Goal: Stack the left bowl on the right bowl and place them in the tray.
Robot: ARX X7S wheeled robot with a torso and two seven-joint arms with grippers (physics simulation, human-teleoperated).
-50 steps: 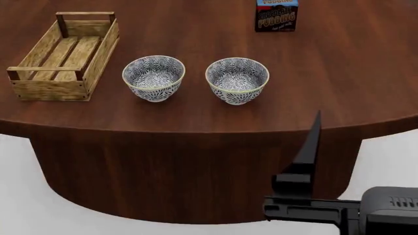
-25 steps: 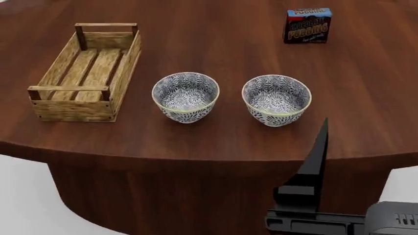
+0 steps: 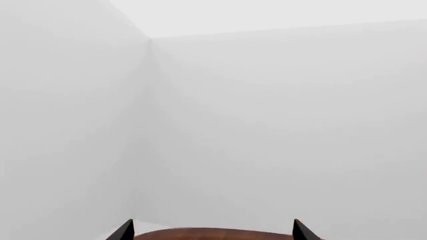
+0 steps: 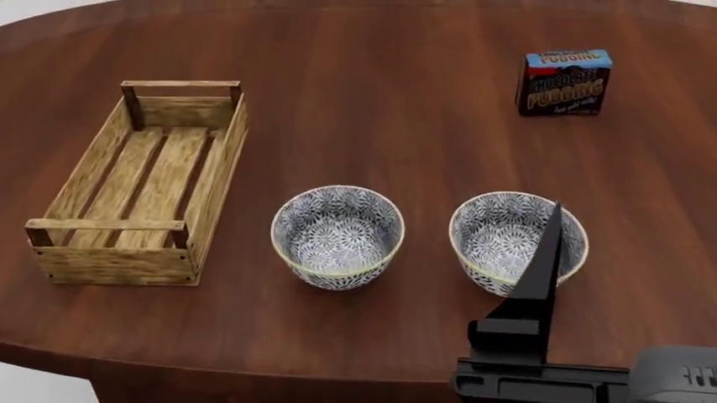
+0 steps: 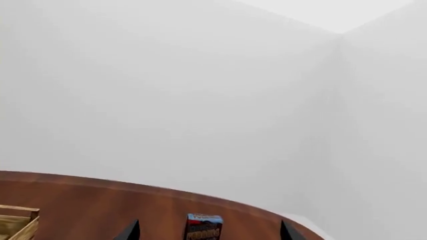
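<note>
In the head view two blue-and-white patterned bowls stand side by side on the brown table: the left bowl [image 4: 337, 235] and the right bowl [image 4: 510, 239]. The tray [image 4: 140, 189], a long light wooden crate, stands empty to the left of the left bowl. My right gripper shows at the bottom right as a dark upright finger [image 4: 542, 269] that overlaps the right bowl's right side from in front. In the right wrist view the right gripper [image 5: 210, 232] is open and empty. The left gripper [image 3: 212, 232] is open and empty in its wrist view, which shows neither bowl.
A chocolate pudding box [image 4: 565, 81] stands at the back right of the table; it also shows in the right wrist view [image 5: 203, 226]. The tray's corner [image 5: 17, 220] shows there too. The table's curved front edge [image 4: 224, 363] is near me.
The head view has moved in and over the table: tray, bowls and box sit lower and larger in the frame. The right gripper's finger now overlaps the right bowl.
</note>
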